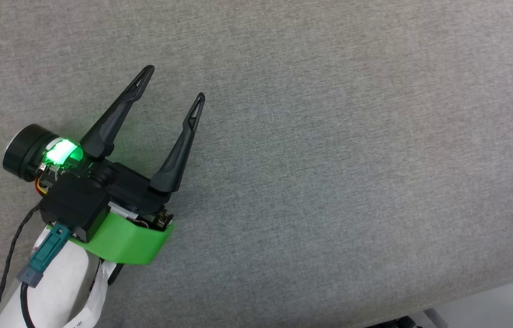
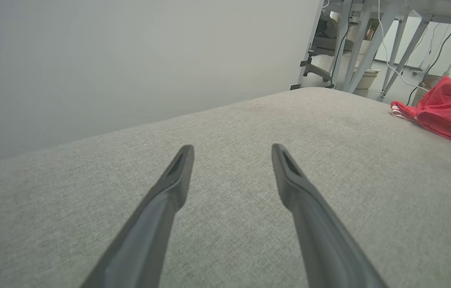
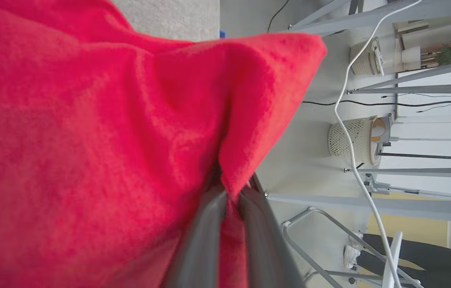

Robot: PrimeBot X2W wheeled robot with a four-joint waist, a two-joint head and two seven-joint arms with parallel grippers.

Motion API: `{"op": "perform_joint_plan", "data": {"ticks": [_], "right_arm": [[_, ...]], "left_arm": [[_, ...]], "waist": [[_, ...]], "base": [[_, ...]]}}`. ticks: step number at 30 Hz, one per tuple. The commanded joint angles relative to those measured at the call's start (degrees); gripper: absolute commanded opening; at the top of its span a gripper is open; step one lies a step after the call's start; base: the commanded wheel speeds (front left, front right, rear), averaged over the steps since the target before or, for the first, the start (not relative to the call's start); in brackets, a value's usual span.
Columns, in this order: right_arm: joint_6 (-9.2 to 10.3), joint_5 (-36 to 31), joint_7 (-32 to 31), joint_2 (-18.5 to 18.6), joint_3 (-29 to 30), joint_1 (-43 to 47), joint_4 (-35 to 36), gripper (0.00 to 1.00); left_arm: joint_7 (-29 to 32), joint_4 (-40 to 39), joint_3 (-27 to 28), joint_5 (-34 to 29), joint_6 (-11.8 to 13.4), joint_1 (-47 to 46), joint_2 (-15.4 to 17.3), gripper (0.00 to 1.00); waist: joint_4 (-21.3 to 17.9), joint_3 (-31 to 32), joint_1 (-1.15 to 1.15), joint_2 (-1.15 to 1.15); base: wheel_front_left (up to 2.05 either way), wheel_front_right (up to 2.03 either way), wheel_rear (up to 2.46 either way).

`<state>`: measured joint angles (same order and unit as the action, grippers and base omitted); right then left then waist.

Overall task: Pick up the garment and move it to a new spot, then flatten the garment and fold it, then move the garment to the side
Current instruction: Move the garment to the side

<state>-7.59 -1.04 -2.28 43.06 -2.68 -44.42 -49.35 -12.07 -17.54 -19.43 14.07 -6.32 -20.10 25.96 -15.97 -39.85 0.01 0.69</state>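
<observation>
The garment [image 3: 101, 132], red cloth bunched up close, fills the left and middle of the right wrist view. My right gripper [image 3: 229, 192] is shut on a fold of it, red fabric pinched between the two dark fingers. In the left wrist view the garment [image 2: 445, 114] lies crumpled at the far right of the grey cushion, with a strip of white-and-red trim at its near edge. Its print is hidden. My left gripper [image 1: 173, 83] hovers open over bare grey fabric at the left of the head view, and the left gripper [image 2: 231, 154] holds nothing.
The grey fabric surface [image 1: 329, 159] spans the head view; its edge runs across the lower right corner, with pale floor beyond. Past the surface stand grey table legs [image 2: 373, 44], a white woven basket [image 3: 349, 142], hanging cables and a person's dark legs [image 3: 409, 256].
</observation>
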Motion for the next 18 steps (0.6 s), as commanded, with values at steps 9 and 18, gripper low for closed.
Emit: {"op": "perform_joint_plan", "data": {"ticks": [9, 18], "right_arm": [[0.10, -4.98, 3.94, -0.72, 2.73, -5.12, -7.60, 1.00], [0.10, -3.81, 10.42, -1.13, 0.29, -6.38, -4.94, 1.00]], "left_arm": [[-1.70, 2.90, -0.96, 0.48, 0.37, -0.21, -1.31, 1.00], [-2.88, 8.65, 0.30, 2.43, 0.54, 3.15, -5.77, 1.00]], "waist": [[1.43, 4.93, -0.01, -0.69], [3.22, 16.17, -0.01, -0.69]], "base": [[0.00, 0.00, 0.00], [0.00, 0.00, 0.00]]}}
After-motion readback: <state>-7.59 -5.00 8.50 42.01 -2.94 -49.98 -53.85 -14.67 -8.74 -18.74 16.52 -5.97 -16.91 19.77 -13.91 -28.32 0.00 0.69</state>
